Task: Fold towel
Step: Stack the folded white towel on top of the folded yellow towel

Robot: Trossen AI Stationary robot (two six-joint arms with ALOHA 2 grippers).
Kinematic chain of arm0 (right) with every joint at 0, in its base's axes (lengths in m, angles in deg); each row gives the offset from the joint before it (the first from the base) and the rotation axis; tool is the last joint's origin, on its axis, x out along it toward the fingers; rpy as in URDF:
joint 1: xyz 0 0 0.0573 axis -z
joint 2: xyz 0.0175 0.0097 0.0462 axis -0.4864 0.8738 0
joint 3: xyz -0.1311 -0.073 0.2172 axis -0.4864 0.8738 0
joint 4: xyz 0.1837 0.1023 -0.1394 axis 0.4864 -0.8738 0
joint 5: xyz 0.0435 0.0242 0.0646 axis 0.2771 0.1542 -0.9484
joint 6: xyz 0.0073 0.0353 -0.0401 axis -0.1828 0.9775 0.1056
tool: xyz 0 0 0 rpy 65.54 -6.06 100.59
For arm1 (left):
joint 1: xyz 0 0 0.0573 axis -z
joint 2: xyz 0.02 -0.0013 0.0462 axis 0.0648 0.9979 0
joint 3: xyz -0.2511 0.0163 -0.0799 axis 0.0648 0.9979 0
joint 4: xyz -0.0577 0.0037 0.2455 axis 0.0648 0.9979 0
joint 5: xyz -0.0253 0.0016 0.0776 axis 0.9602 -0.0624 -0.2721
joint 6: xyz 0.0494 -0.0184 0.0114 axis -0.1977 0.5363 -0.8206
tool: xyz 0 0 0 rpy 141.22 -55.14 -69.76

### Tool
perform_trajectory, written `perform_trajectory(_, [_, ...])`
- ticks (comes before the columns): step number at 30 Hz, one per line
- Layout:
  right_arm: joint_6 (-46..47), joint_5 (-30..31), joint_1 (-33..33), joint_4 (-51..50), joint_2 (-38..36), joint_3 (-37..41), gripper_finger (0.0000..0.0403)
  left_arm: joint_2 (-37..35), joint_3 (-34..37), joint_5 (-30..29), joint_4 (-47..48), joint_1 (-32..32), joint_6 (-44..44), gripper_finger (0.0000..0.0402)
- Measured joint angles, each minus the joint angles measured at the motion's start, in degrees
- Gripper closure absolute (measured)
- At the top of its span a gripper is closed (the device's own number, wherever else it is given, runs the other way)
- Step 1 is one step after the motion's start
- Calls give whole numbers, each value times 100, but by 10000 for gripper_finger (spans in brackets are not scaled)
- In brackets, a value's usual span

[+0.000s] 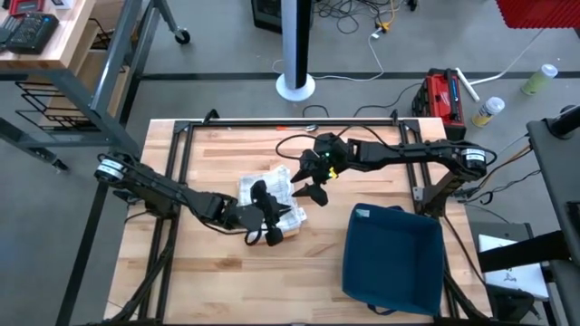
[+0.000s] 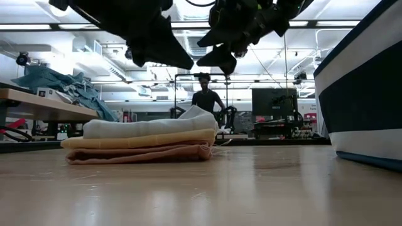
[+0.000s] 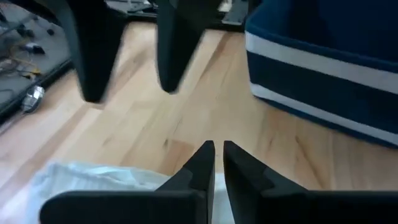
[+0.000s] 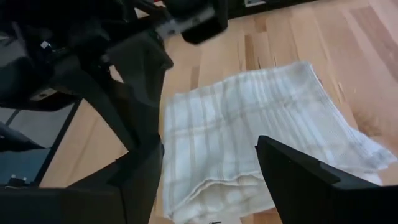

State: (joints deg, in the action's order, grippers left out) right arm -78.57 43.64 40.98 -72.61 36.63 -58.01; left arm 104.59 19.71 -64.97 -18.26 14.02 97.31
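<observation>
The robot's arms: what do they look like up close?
Two slim black jointed arms with silvery round caps near their bases. Each ends in a hand of two flat, dark, pointed fingers: left hand, right hand. The right arm carries a yellow-green patch at its wrist.

Folded white towel (image 4: 249,143) lying flat on other folded towels. Right gripper (image 4: 211,168) above it, fingers wide apart. Left arm (image 4: 112,56) alongside

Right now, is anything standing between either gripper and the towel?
Nothing visible does. The folded towel lies bare on other folded towels. The left gripper, nearly shut, hangs just above it, and the open right gripper hovers at its edge. The blue bin sits apart to one side.
</observation>
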Motion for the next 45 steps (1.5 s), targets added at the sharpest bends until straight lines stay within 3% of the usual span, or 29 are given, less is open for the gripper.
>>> perform_trajectory(7, [0, 0, 0, -10, 0, -115, 143, 4, 74, 142, -147, 0, 260, 374])
perform_trajectory(11, [0, 0, 0, -9, 0, -131, 142, 6, 20, 146, -452, -13, -38, 374])
perform_trajectory(19, [0, -3, 0, -10, 0, -131, 154, -7, 155, 273, -184, -166, 282, 374])
perform_trajectory(21, [-239, -424, 17, -52, 0, -131, 158, -7, 161, 281, -202, -163, 301, 374])
perform_trajectory(25, [-1501, -2047, 86, -163, -29, -127, 164, -11, 161, 291, -217, -157, 411, 374])
perform_trajectory(27, [-1919, -2296, 59, -141, -42, -127, 166, -11, 161, 288, -249, -165, 412, 374])
perform_trajectory(32, [-2303, -2256, 44, -134, -39, -127, 173, -11, 161, 259, -595, -162, 391, 374])
perform_trajectory(45, [-1793, -2245, 37, -139, -42, -123, 162, -13, 159, 284, -1406, -173, 526, 374])
